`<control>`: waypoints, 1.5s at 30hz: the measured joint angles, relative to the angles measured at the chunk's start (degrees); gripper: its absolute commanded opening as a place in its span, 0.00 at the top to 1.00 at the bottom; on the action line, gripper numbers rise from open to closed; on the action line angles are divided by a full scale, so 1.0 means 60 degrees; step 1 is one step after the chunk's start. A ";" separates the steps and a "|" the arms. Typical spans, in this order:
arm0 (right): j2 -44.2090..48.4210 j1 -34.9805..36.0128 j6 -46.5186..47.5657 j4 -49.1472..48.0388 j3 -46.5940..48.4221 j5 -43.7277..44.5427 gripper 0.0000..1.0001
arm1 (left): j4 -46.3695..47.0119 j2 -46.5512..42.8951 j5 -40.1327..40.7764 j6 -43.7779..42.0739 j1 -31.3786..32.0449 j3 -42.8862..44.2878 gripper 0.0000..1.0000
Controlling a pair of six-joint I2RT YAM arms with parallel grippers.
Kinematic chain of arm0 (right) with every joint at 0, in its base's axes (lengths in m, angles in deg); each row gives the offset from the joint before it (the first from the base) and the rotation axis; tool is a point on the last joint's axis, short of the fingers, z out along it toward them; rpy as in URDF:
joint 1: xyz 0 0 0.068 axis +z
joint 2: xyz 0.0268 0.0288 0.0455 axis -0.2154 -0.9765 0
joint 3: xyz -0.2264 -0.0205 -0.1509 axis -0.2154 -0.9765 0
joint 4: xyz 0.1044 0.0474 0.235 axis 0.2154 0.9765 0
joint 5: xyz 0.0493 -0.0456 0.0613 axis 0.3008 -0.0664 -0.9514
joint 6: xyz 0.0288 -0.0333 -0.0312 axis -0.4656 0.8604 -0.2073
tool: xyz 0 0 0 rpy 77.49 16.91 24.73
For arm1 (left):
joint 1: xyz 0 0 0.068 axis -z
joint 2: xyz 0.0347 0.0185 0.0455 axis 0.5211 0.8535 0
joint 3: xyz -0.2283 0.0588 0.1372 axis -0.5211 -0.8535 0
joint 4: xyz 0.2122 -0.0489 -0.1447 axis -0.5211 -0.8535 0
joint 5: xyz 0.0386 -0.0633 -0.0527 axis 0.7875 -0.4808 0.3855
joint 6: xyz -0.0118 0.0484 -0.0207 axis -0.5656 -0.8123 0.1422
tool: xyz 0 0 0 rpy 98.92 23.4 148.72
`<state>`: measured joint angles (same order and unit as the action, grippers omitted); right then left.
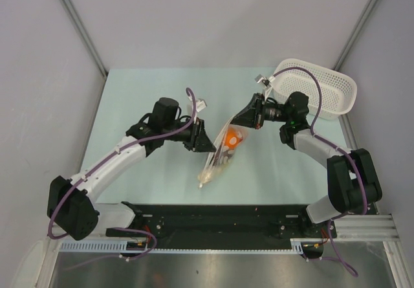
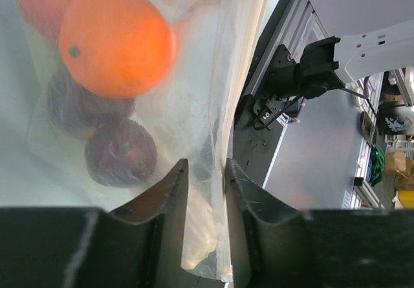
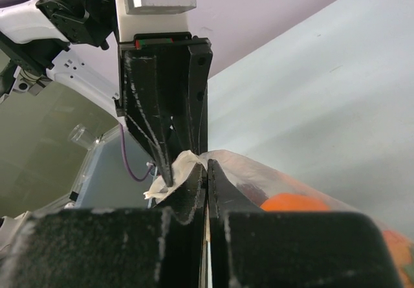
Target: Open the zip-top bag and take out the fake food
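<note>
The zip-top bag (image 1: 218, 162) hangs tilted between my two grippers above the table. Its clear film shows the fake food inside: an orange ball (image 2: 116, 39), two dark purple lumps (image 2: 119, 152), a red piece (image 2: 39, 3) at the top left, and pale pieces low in the bag. My left gripper (image 2: 204, 165) is closing on bunched film at the bag's edge. My right gripper (image 3: 207, 166) is shut on the bag's top edge beside the white strip (image 3: 169, 175), with the left gripper's fingers right behind it. In the top view the orange ball (image 1: 233, 139) sits between the left gripper (image 1: 208, 147) and the right gripper (image 1: 244, 123).
A white perforated basket (image 1: 323, 87) stands at the back right of the pale green table (image 1: 149, 94). A black rail (image 1: 220, 220) runs along the near edge between the arm bases. Grey walls close in on both sides.
</note>
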<state>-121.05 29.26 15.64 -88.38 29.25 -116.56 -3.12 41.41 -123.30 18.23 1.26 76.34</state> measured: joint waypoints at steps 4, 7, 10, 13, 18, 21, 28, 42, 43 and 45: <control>-0.0007 0.0040 -0.0069 0.0007 0.0000 0.0000 0.98 | 0.0004 0.0000 0.0007 -0.0011 0.0000 -0.0142 1.00; -0.0011 0.0087 -0.0197 0.0178 0.0004 0.0164 0.86 | -0.0058 -0.0044 0.0109 -0.0102 0.0000 -0.0138 1.00; -0.0004 0.0131 -0.0302 0.0681 0.0033 0.0477 0.73 | -0.0284 -0.0178 0.0368 -0.0106 -0.0015 -0.0055 1.00; 0.0098 0.0168 -0.0295 0.1898 0.0120 0.1126 0.55 | -0.0525 -0.0248 0.0616 -0.0044 -0.0036 0.0291 1.00; 0.0630 0.0146 0.0313 0.5479 0.0780 0.2659 0.01 | -0.0175 -0.0240 0.0685 0.0674 -0.0036 0.0510 1.00; 0.1053 -0.0062 0.0637 0.7461 0.1169 0.3446 0.00 | 0.0219 -0.0204 0.0739 0.1184 -0.0036 0.0514 1.00; 0.1486 -0.0546 0.1209 1.0892 0.2014 0.4659 0.01 | 0.0288 0.0004 0.1293 0.1763 -0.0040 0.0914 1.00; 0.1796 0.1162 0.1235 1.2407 0.2524 0.5952 0.07 | 0.1093 0.0896 0.1330 0.2601 0.0135 0.1049 1.00; 0.1789 0.1268 0.1235 1.2469 0.2572 0.6022 0.08 | 0.1115 0.0918 0.1330 0.2605 0.0164 0.1071 1.00; 0.1749 0.1446 0.1275 1.2622 0.2685 0.6167 0.13 | 0.1155 0.0925 0.1330 0.2612 0.0193 0.1082 1.00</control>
<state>-110.56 37.94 23.29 -12.64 45.36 -79.56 3.81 46.96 -115.33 33.90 2.42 82.83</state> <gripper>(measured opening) 0.922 0.005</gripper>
